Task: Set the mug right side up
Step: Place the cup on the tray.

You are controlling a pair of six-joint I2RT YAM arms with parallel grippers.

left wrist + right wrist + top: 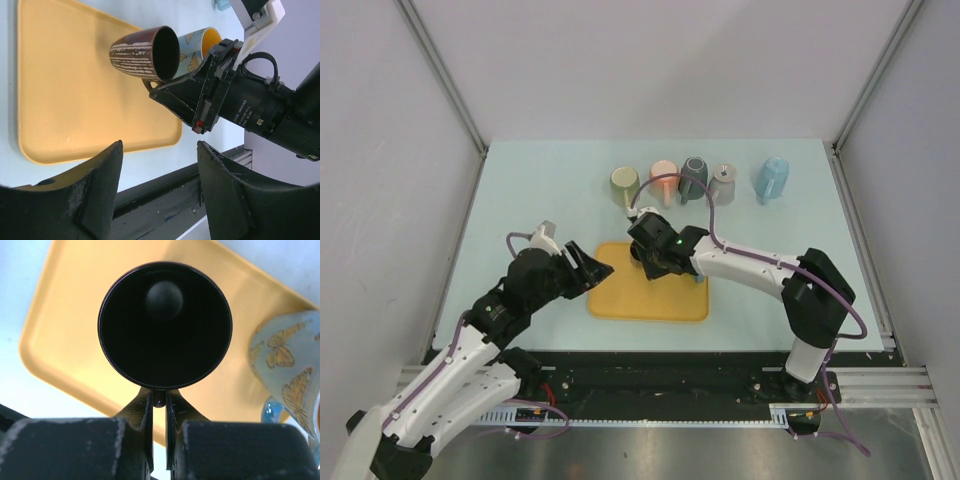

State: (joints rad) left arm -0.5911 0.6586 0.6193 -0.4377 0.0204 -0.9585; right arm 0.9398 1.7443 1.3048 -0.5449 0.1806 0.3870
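Observation:
A brown mug (142, 52) with white streaks hangs tilted on its side above the yellow tray (60, 100), its dark mouth (165, 325) facing the right wrist camera. My right gripper (159, 397) is shut on the mug's handle, which sits pinched between the two fingers just below the rim. In the top view that gripper (650, 260) is over the tray's far edge and covers most of the mug. My left gripper (600, 270) hovers at the tray's left side, open and holding nothing (160, 147), pointing toward the mug.
A butterfly-patterned mug (197, 42) lies right beside the brown one at the tray's right side (287, 365). Along the back of the table stand several mugs: green (624, 185), pink (663, 180), dark grey (693, 175), grey (722, 183), blue (772, 178).

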